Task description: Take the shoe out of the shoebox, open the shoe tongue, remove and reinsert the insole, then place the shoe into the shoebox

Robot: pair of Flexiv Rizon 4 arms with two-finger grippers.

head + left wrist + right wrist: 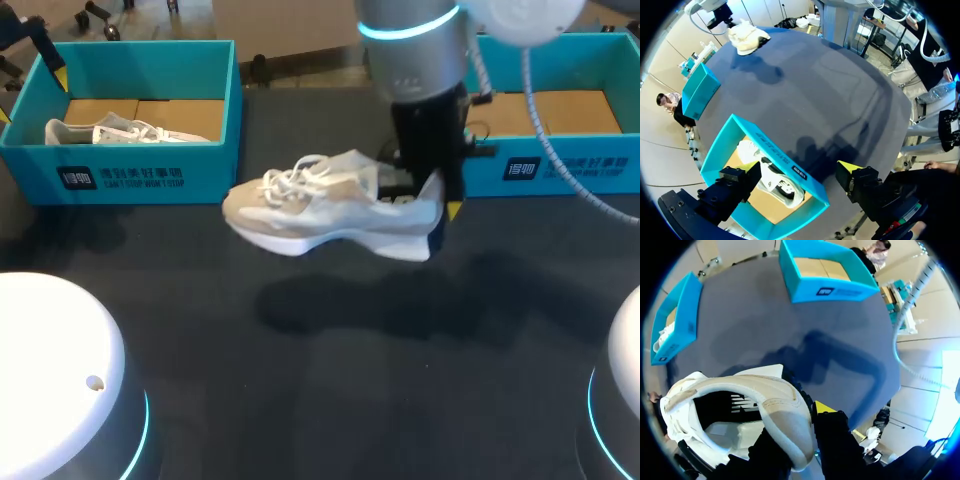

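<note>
The right gripper [441,196] is clamped on the heel of the shoe [330,210], holding it sole-down above the table [350,390]. Its long axis runs across the table, with the toe toward the left shoebox [120,172] and the heel near the right shoebox [560,170]. Bare tabletop lies in front. The left gripper [799,170] hangs over the left shoebox with its jaws apart, above a second shoe [772,180].
</note>
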